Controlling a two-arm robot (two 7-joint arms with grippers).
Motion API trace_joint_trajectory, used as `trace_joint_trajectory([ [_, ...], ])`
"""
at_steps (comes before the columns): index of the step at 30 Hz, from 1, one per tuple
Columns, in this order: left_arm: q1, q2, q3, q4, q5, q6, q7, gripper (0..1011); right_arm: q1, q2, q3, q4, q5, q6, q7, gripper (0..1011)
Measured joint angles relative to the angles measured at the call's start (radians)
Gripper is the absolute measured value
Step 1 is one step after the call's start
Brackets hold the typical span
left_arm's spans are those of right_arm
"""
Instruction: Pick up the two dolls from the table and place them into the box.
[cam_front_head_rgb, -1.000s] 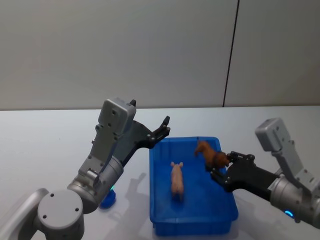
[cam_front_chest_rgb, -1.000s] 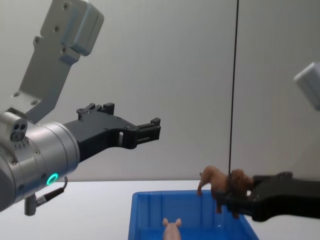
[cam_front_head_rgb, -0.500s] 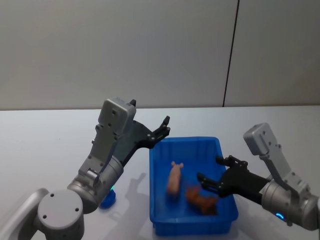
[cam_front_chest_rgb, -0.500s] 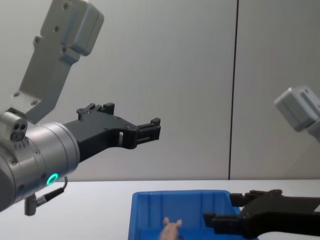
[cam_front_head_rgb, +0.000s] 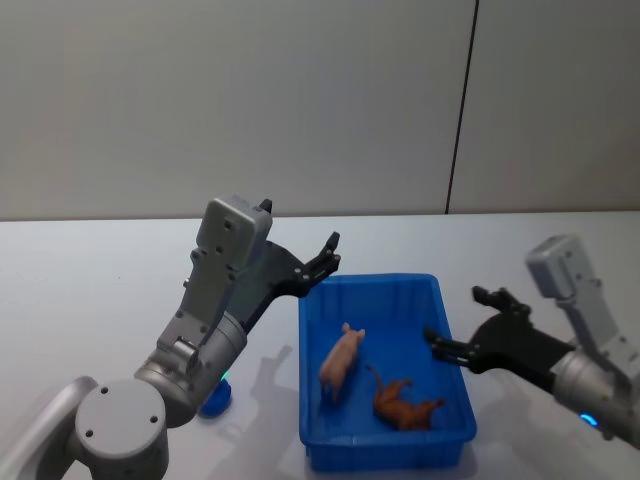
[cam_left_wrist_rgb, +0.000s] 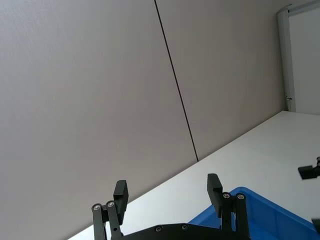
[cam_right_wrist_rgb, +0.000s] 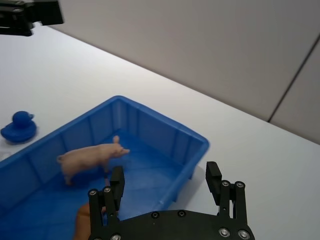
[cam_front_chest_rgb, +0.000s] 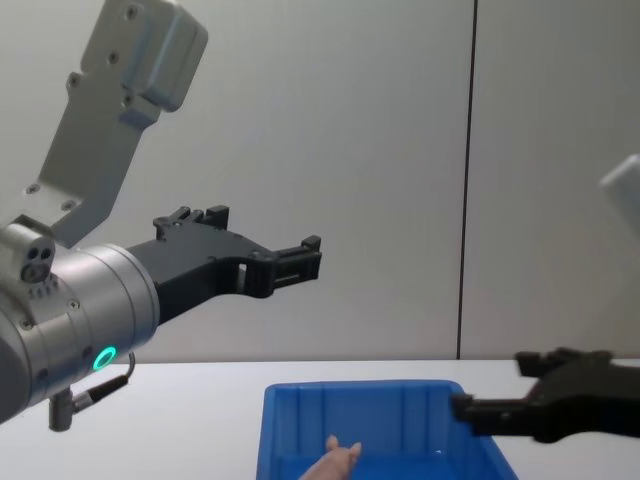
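Blue box (cam_front_head_rgb: 370, 279) on the white table (cam_front_head_rgb: 90, 270), with both dolls already inside. Pink doll (cam_front_head_rgb: 338, 362) in the left half of the floor, long axis slanting from near-left to far-right, snout toward the far wall, apparently on its feet in the right wrist view. Brown doll (cam_front_head_rgb: 405, 408) on its side in the near right part, long axis roughly across the box, close to the front wall and apart from the pink one. Right gripper (cam_front_head_rgb: 455, 318) raised above the box's right rim, fingers spread wide, holding nothing; brown doll below it and toward the robot's left, the nearer of the two toys. Left gripper (cam_front_head_rgb: 328, 255) high over the far left corner of the box, likewise spread and empty, well above the pink doll. Small blue duck (cam_right_wrist_rgb: 18, 128) on the table just left of the box, no part of the task. Judged from this layout: placing complete, nothing left on the table to fetch; likeliest remaining move a withdrawal of the right arm, up and outward. Key relation for that: both toys inboard of the right gripper, rim directly beneath it, hence no toy in an outward path; sole risk a finger catching the thick rim if lowered.
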Motion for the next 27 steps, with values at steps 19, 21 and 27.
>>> trace_joint_trajectory([
  [19, 0.001, 0.0, 0.0, 0.0, 0.0, 0.001, 0.0, 1001, -0.091, 0.121, 0.102, -0.055, 0.148, -0.068, -0.05, 1001],
  [21, 0.003, 0.002, -0.001, -0.003, 0.002, 0.006, 0.002, 1001, -0.098, 0.129, 0.109, -0.059, 0.16, -0.072, -0.051, 1001],
  [27, 0.023, 0.021, -0.006, -0.033, 0.008, 0.04, 0.024, 1001, -0.109, 0.143, 0.122, -0.064, 0.181, -0.079, -0.052, 1001],
])
